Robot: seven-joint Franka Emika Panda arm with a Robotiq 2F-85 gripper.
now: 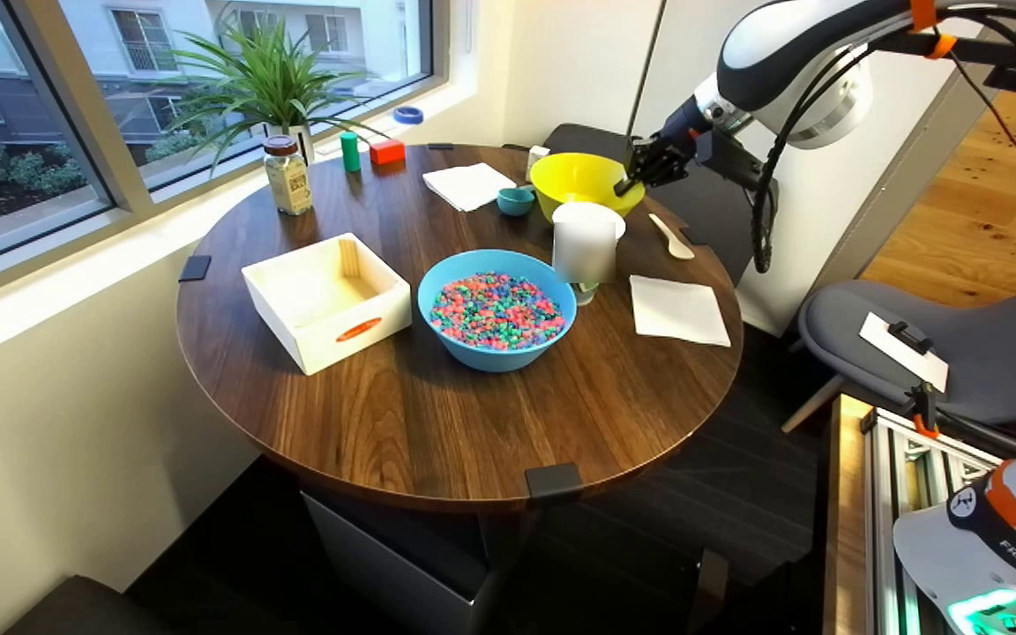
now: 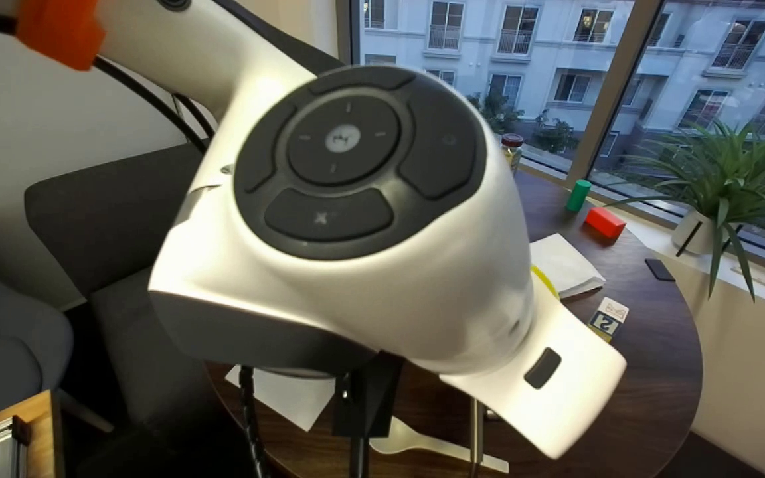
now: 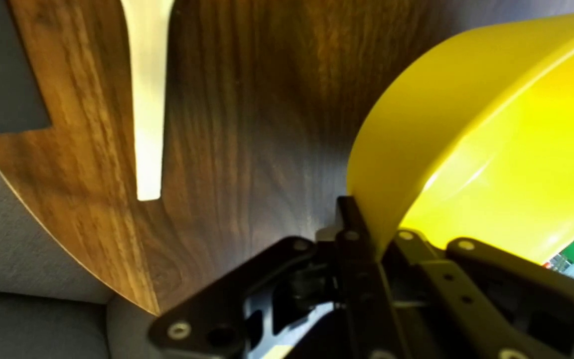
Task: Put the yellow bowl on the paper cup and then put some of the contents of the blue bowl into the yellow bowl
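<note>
The yellow bowl (image 1: 586, 176) is at the far side of the table (image 1: 402, 423) in an exterior view, and the gripper (image 3: 379, 242) is closed tight on its rim, pinching it from inside and outside. I can't tell if the bowl is lifted. The cup (image 1: 586, 242) looks to be the blurry white thing just in front of it, and its top shows, so the bowl isn't on it yet. I think the grab is done. Setting the bowl on the cup is left, and so is moving some beads (image 1: 499, 310): they sit in a heap in the blue bowl (image 1: 495, 358), and I see none in the yellow one.

The yellow bowl is round, smooth and shiny, like plastic, with a plain edge. The cup gets skinny at the bottom. The blue bowl is smooth and round, and its beads are tiny, pink, blue and green. The spoon (image 3: 148, 114) is pale and flat, maybe wood. The box (image 1: 318, 342) is pale wood with straight sides. The table is round, stripy brown wood
</note>
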